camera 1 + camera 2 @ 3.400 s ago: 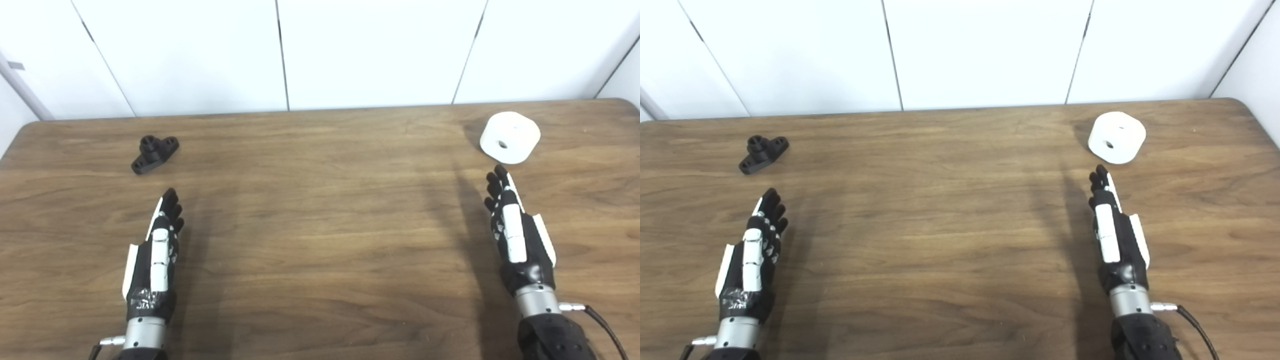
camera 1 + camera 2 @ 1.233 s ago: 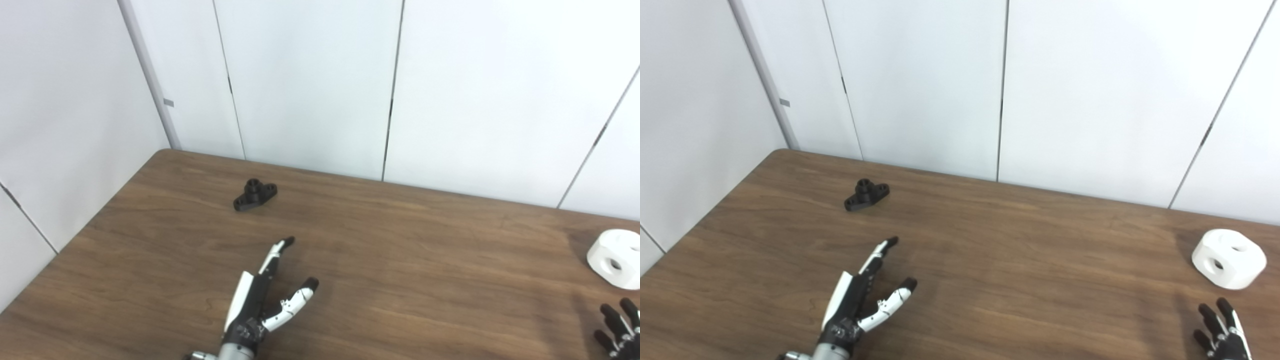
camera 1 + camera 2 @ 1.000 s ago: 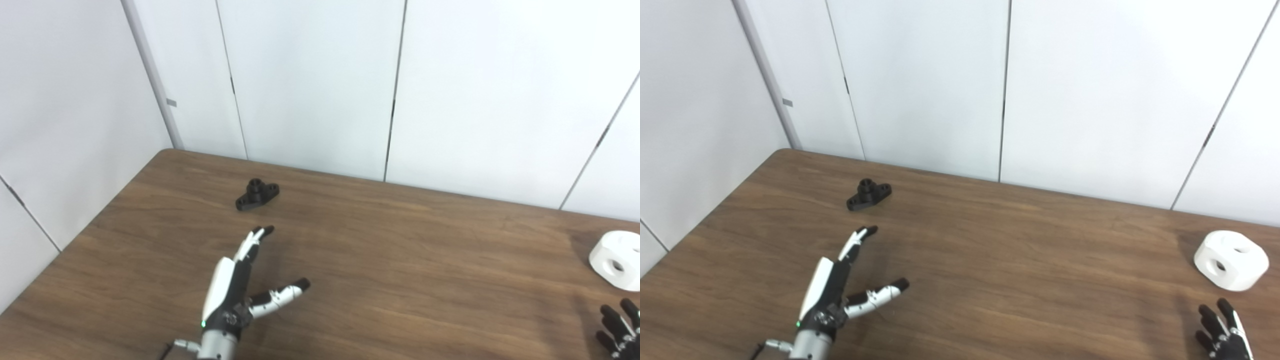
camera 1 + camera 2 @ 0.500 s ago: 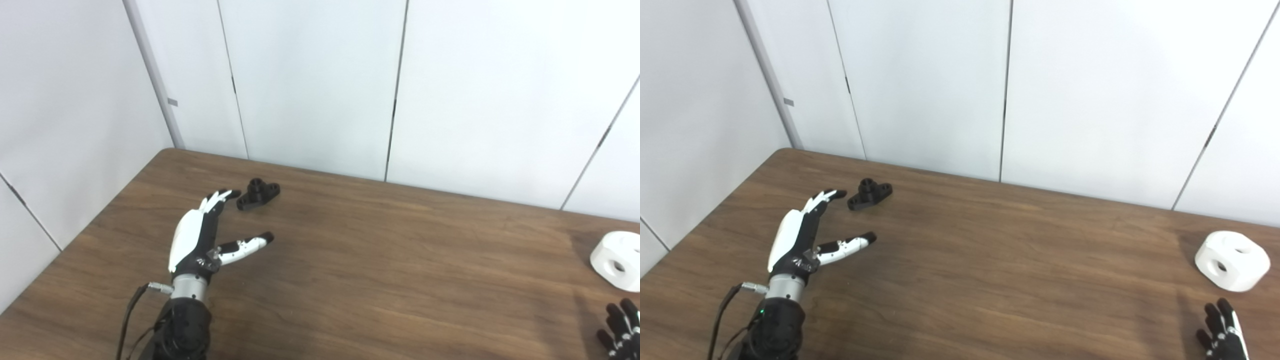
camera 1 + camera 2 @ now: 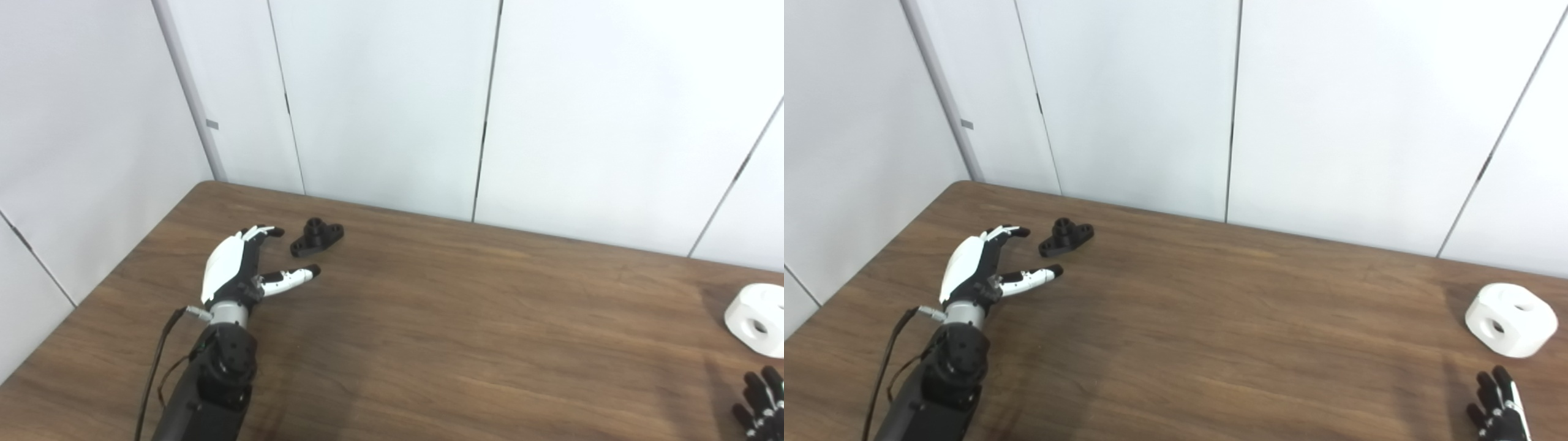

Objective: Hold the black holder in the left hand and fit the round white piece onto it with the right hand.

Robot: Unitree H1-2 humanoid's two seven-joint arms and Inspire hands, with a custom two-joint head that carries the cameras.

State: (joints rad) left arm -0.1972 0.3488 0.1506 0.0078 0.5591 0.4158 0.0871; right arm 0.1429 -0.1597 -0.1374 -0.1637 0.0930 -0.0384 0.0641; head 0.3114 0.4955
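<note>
While the left robot hand [image 5: 236, 269] hovers spread and empty just beside the black holder [image 5: 316, 236] at the frame's left, it should straddle the raised collar before closing. Lower right, the white piece [image 5: 1510, 327] sits on the bench [image 5: 1225, 318]; only the right robot hand's [image 5: 1497, 413] fingertips show, seemingly spread.

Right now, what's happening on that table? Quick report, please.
Left robot hand open beside black holder, not touching. Right robot hand idle near white piece. Nothing in the way.

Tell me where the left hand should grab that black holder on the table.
Probably across the flat base of the black holder, beside the raised round boss, coming from its near-left, where the open left hand already is. That would leave the boss clear for the white piece.
</note>
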